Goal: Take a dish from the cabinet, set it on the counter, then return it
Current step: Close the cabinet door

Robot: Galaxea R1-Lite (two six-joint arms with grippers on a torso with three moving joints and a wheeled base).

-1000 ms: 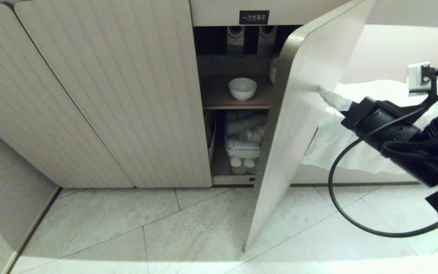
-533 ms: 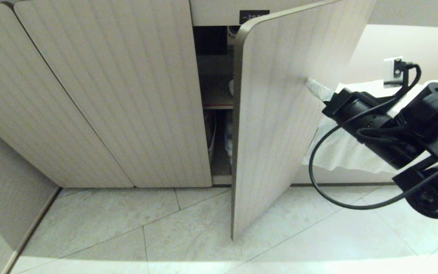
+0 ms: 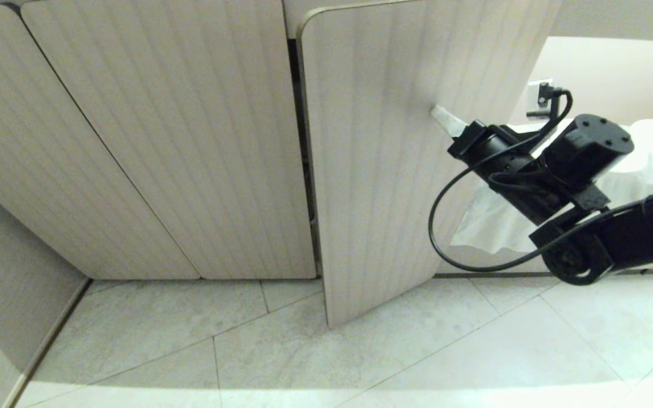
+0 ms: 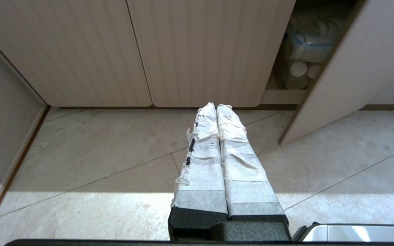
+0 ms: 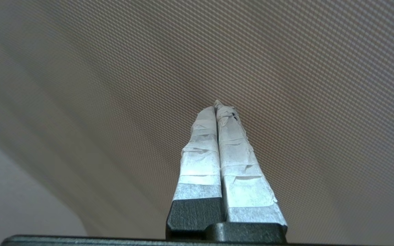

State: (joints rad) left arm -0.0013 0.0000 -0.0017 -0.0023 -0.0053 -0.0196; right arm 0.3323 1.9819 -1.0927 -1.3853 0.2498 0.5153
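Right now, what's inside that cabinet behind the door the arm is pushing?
Past the door, only a lidded plastic box and small round tubs show low down; the upper shelf is hidden.

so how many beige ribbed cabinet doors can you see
3: one shut at far left, one shut in the middle, one nearly shut at right. More may lie beyond the frame.

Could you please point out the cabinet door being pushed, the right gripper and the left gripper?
cabinet door (image 3: 372,170), head view, on its ribbed outer face.
right gripper (image 3: 439,115), head view, at the taped tips against the door.
left gripper (image 4: 216,108), left wrist view, at the taped tips above the floor.
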